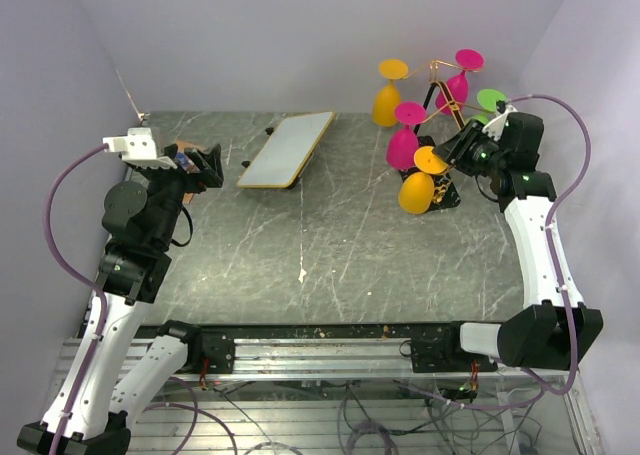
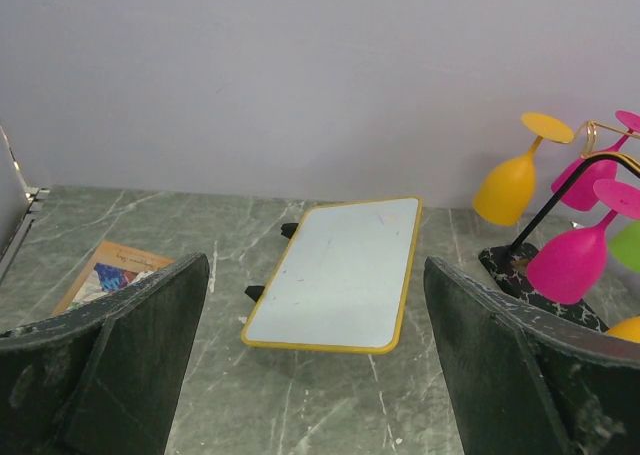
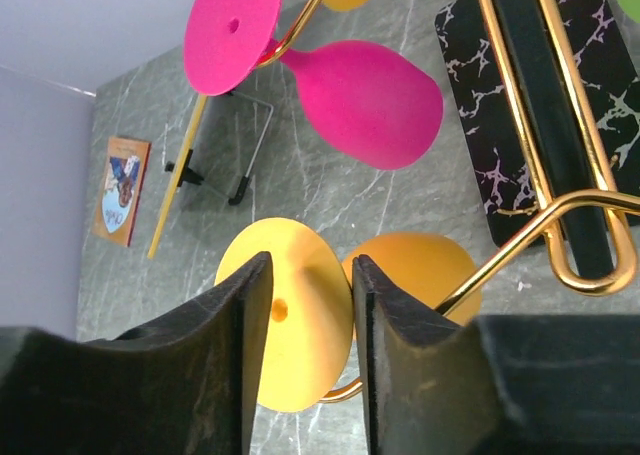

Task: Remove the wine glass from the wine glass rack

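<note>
while left end effector (image 2: pixel 315 275) gapes wide, right end effector (image 3: pixel 310 275), narrowly parted, faces the yellow wine glass (image 3: pixel 408 275).

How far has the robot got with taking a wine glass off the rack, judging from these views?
Done: the right gripper is at the rack, its fingers framing the foot of the front yellow glass. In hand: closing on that glass; no firm grip shows yet. Left: lifting it clear of the wire arm where it hangs. The left gripper is open, away from the rack.
</note>
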Tool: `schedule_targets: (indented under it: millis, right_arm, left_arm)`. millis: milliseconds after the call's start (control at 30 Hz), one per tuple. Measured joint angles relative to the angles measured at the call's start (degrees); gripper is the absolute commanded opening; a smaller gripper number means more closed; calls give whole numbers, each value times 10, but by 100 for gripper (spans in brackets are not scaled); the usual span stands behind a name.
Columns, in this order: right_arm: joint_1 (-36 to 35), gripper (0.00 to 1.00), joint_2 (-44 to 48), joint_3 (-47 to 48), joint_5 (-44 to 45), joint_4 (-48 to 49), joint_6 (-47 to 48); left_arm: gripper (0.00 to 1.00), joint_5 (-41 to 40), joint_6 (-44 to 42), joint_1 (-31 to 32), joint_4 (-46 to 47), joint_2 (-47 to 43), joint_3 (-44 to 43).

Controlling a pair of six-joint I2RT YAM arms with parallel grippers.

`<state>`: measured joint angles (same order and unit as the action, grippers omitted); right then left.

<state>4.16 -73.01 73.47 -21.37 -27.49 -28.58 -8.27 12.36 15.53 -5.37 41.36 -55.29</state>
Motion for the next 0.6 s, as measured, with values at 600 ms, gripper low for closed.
schedule_targets:
  millis: [600]
  right_arm:
    - [8,29,30,-34,27,15,-118]
  left_arm:
    - [99,0,0,0,0,0,5]
